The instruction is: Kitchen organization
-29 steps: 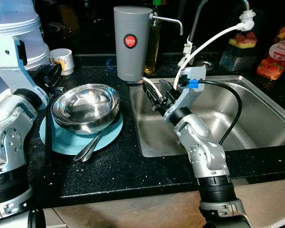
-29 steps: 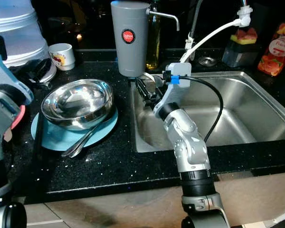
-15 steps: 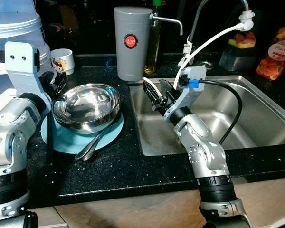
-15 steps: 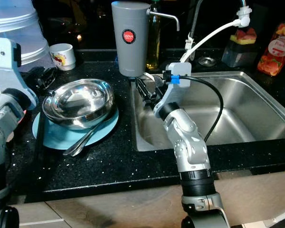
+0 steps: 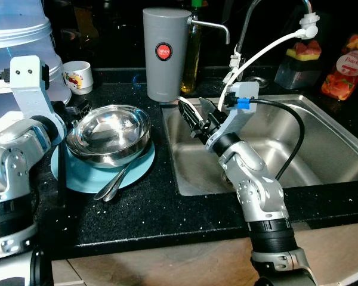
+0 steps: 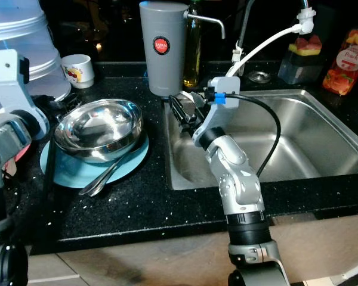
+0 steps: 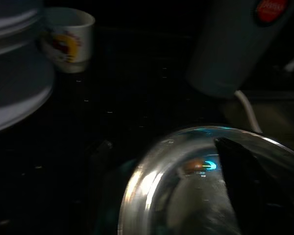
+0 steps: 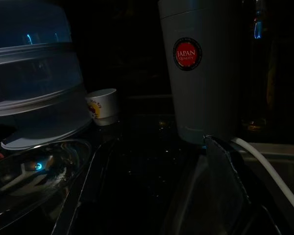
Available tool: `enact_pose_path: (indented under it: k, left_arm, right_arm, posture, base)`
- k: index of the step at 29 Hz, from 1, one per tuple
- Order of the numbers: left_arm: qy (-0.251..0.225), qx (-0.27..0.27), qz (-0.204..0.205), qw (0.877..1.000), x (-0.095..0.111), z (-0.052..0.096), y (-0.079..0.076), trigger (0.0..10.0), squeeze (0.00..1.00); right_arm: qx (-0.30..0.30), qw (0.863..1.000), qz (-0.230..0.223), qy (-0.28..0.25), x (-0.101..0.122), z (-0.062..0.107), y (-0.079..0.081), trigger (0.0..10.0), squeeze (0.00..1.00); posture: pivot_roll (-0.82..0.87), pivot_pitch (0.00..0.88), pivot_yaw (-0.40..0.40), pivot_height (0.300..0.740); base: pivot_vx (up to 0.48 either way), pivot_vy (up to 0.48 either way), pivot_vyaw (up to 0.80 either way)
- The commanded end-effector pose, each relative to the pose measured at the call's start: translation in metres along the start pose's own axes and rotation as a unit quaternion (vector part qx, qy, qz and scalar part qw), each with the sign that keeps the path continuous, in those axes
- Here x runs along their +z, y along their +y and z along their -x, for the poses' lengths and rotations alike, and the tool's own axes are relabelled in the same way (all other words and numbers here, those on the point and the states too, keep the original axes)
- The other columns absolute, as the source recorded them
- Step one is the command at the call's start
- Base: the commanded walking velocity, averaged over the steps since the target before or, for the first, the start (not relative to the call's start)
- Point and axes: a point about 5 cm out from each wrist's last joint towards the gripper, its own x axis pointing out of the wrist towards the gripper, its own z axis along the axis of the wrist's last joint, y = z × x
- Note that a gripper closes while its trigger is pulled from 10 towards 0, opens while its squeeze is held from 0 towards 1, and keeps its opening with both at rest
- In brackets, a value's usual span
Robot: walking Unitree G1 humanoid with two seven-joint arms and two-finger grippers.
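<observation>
Stacked steel bowls (image 5: 110, 134) rest on a light blue plate (image 5: 137, 170) on the black counter, and a spoon (image 5: 116, 182) leans off the plate's front. My left gripper (image 5: 77, 112) is open at the bowls' left rim. In the left wrist view one black finger (image 7: 250, 191) hangs over the inside of the top bowl (image 7: 176, 196). My right gripper (image 5: 196, 116) is open and holds nothing. It hovers over the left edge of the steel sink (image 5: 322, 149), pointing toward the grey carafe.
A grey carafe (image 5: 164, 53) and an oil bottle (image 5: 194, 56) stand behind the sink corner. A small cup (image 5: 79, 76) and a white container (image 5: 18, 36) sit at the back left. Black chopsticks (image 5: 61, 179) lie left of the plate. Tap and white hose (image 5: 268, 44) arch over the sink.
My left arm has swung in and brought its gripper closer to the bowls' left rim. The right arm, bowls, plate and spoon have stayed put.
</observation>
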Motion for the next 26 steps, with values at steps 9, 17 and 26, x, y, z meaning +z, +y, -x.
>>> enact_pose_path:
  k: [9,17,26]
  left_arm:
    - [0.08,0.036,0.013,0.996,-0.01,-0.002,0.013,10.0,0.0]
    - [0.096,0.077,-0.007,0.992,-0.014,0.0,0.026,10.0,0.0]
    - [0.145,0.053,0.015,0.988,-0.035,-0.006,0.026,10.0,0.0]
  right_arm:
    - [0.009,1.0,0.0,-0.013,0.007,-0.002,0.002,10.0,0.0]
    - [0.01,1.0,-0.002,-0.013,0.006,-0.003,0.003,10.0,0.0]
    - [0.029,0.999,-0.005,0.015,0.001,-0.003,0.006,10.0,0.0]
  posture:
    - [-0.01,0.019,-0.007,0.74]
    - [-0.01,0.019,-0.009,0.74]
    - [-0.01,0.029,-0.01,0.74]
  base:
    - [0.0,0.0,0.0]
    - [0.0,0.0,0.0]
    - [0.0,0.0,0.0]
